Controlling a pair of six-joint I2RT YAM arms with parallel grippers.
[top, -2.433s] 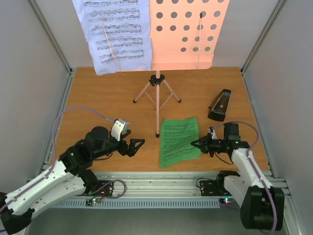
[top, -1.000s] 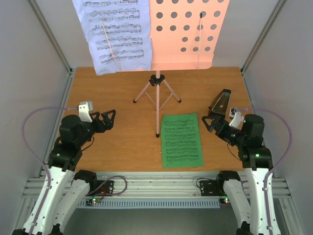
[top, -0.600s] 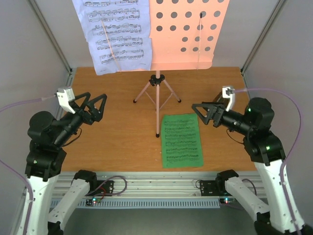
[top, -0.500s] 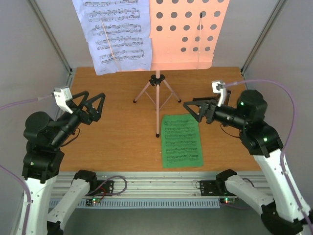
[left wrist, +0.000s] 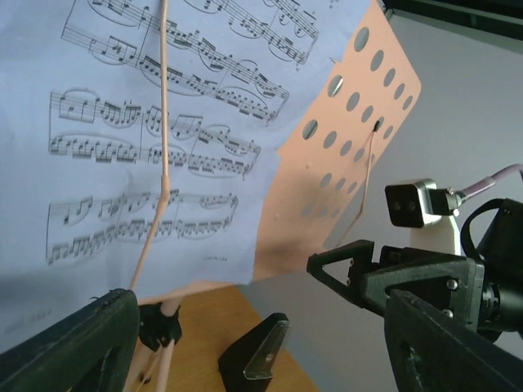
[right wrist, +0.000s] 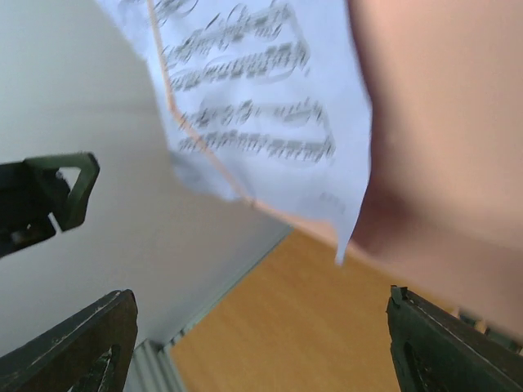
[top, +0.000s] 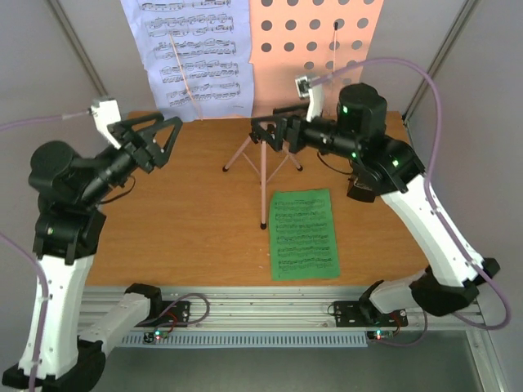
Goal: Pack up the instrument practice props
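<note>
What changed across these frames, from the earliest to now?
The left fingers and right fingers rose from beside the green sheet and swung toward the stand; they are now open, facing the white sheet. The green sheet, first skewed and rumpled against the right fingers, was let go and lies flat. The stand, white sheet and metronome stayed put.

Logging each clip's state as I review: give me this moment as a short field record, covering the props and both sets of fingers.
music stand: upright at the back of the table
white sheet: on the stand's left half
green sheet: flat on the table, in front of the stand
metronome: on the table, right of the stand's legs
left fingers: open, empty, raised, facing the stand
right fingers: open, empty, raised, facing the white sheet
packed: nothing visibly
</note>
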